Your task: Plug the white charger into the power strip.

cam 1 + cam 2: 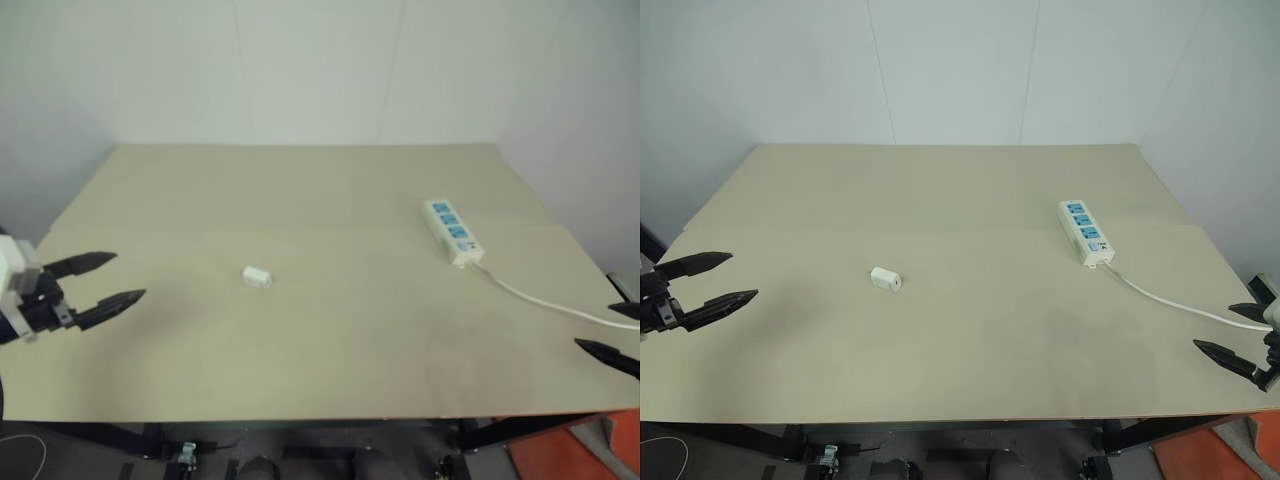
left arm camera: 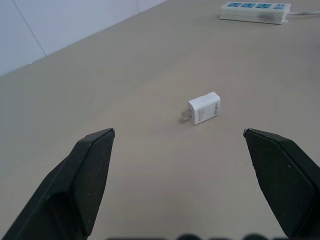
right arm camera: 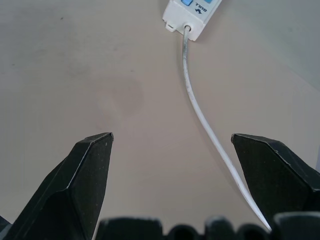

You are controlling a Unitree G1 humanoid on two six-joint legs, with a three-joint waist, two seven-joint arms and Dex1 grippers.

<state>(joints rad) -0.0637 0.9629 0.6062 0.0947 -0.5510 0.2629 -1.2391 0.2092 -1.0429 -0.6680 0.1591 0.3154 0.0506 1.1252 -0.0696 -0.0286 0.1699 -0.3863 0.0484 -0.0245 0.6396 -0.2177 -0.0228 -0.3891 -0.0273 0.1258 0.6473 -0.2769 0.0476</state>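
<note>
White charger (image 1: 257,276) sits mid-frame, prongs toward the left gripper (image 1: 110,280), which is wide open, empty and nearer. Power strip (image 1: 452,232) is upper right; right gripper (image 1: 1230,335) is open too.

A bare test lab: plain beige table (image 1: 940,380) against blank white walls (image 1: 960,70).

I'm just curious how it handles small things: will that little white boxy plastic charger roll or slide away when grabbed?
The small white boxy plastic charger has flat sides, so it probably won't roll. It looks light and smooth on the bare beige tabletop, so a nudge may skid it.
</note>
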